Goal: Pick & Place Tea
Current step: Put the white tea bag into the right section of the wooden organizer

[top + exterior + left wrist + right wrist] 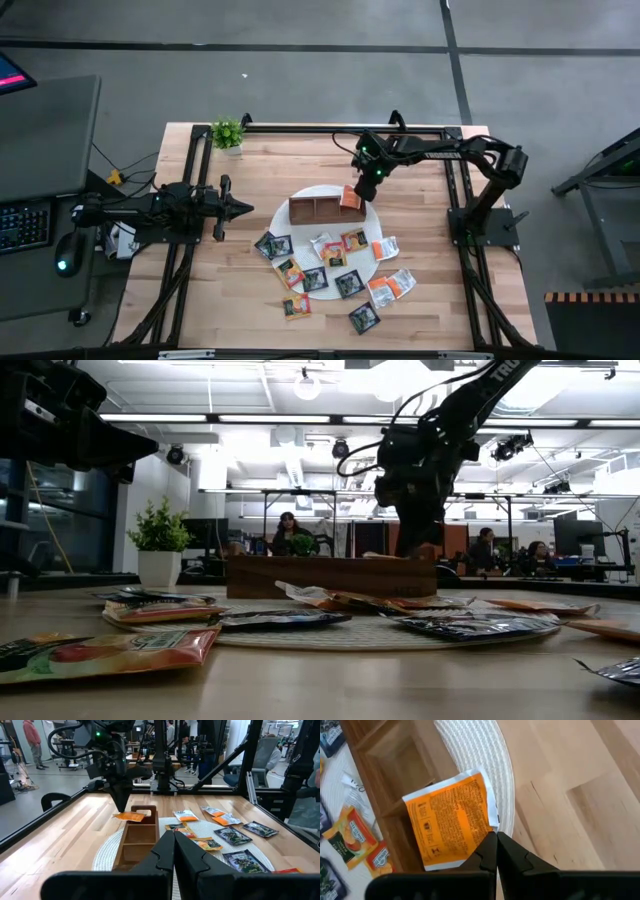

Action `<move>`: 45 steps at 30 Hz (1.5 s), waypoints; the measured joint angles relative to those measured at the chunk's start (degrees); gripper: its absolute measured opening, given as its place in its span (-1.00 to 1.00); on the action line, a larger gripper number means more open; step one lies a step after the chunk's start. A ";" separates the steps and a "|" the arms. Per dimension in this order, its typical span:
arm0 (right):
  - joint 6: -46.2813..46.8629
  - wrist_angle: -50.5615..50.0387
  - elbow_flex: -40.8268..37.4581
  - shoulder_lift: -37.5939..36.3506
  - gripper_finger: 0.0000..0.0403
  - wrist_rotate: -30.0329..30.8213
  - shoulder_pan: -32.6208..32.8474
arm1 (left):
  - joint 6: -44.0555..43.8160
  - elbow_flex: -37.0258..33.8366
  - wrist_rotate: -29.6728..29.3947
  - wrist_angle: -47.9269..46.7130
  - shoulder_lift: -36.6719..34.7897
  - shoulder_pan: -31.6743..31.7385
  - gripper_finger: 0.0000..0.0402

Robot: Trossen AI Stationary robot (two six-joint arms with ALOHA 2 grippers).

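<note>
My right gripper (366,188) is shut on an orange tea sachet (451,822) over the right end compartment of the brown wooden box (315,208). The box stands on a round white mat (300,195). In the left wrist view the sachet (131,816) lies nearly flat just above the box's far end (142,810). Several other tea sachets, dark, orange and white, (330,265) lie loose on the mat and on the table nearer the front edge. My left gripper (243,208) is shut and empty, level, left of the box. My right gripper pinches the orange sachet's edge near one corner (487,832) between its two fingertips. The fingers (120,800) slant down from above, from the table's right far side. The sachet sticks out sideways from the fingertips, nearly flat, over the box's end compartment. Whether it touches the box's rim cannot be told.
A small potted plant (228,133) stands at the far left corner. Black frame rails (330,128) run along the table's far edge and sides. Bare wood shows between the box and the far rail. People sit in the room behind the table (287,525).
</note>
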 joint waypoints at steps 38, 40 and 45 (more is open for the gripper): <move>-3.32 -1.74 0.00 -5.73 -1.00 3.98 4.66 | 0.00 0.01 0.03 -0.02 0.00 0.01 -1.00; -4.24 -1.79 0.00 -5.73 -1.00 3.74 4.89 | 0.00 0.02 0.04 -0.02 -0.02 0.01 -1.00; -6.46 -1.70 0.00 -5.73 -1.00 3.68 5.09 | 0.00 0.02 0.05 -0.02 -0.02 0.02 -1.00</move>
